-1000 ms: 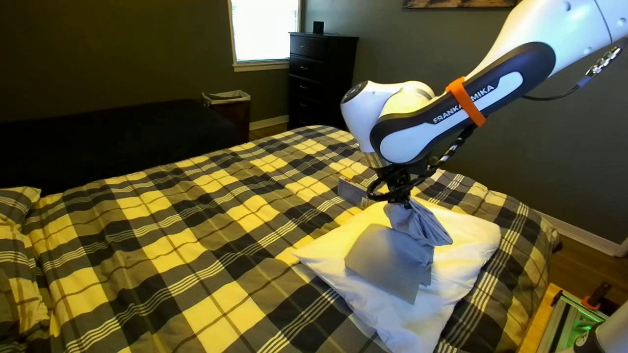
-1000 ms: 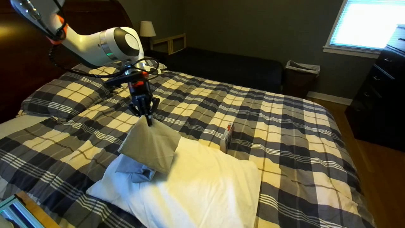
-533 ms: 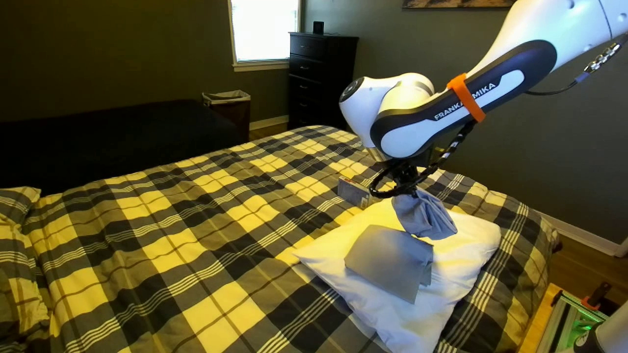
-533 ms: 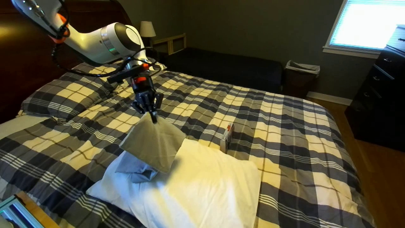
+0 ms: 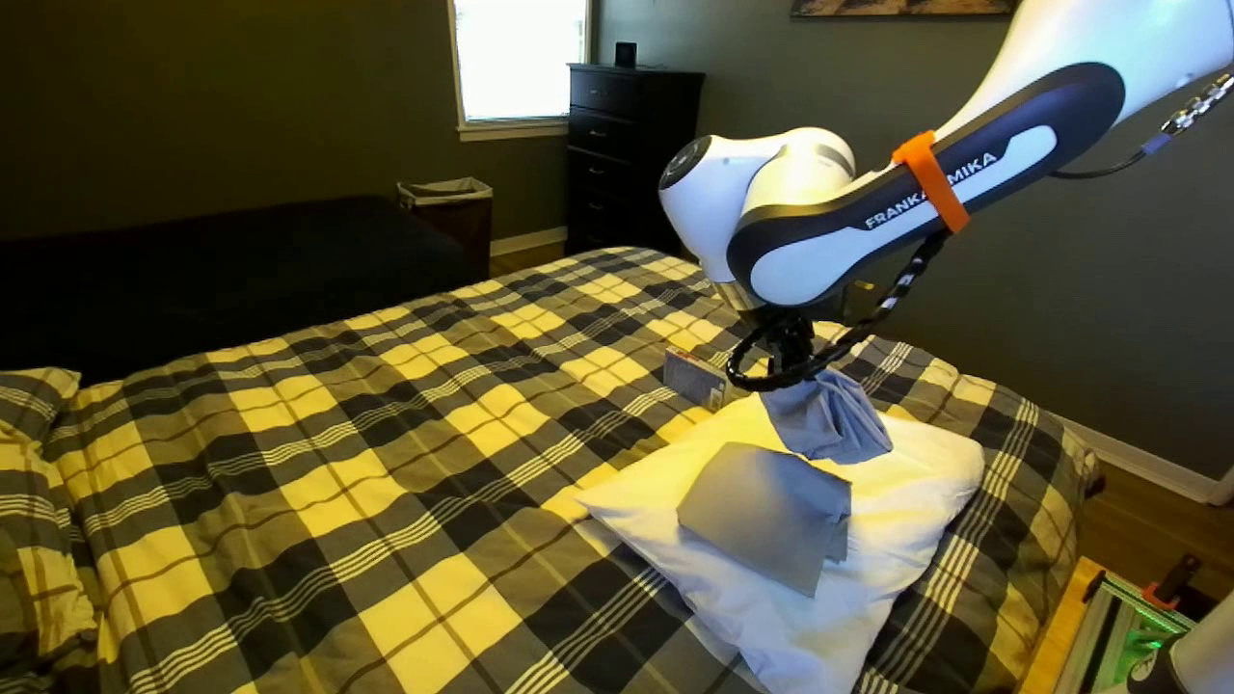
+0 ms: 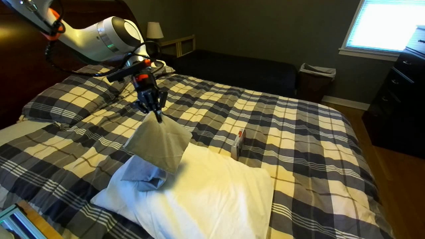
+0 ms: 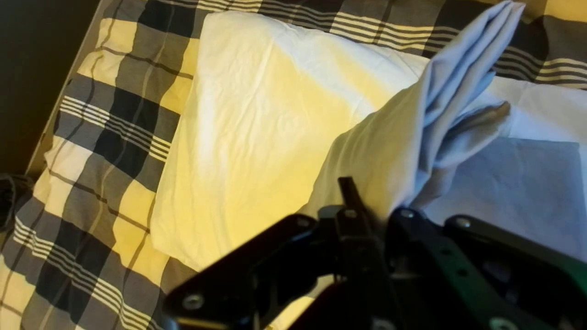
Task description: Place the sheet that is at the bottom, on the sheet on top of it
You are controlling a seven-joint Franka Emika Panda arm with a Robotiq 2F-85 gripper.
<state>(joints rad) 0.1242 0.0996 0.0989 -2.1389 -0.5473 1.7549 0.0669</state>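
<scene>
One white pillow (image 6: 219,199) on plaid bedspread (image 5: 386,434) | black dresser (image 5: 622,154) beyond | gripper (image 6: 158,117) clenching gray sheet (image 6: 159,144)

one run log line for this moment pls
gripper: shut on held sheet | held sheet: hanging above pillow | other sheet: lying on pillow | placing: not yet done
</scene>
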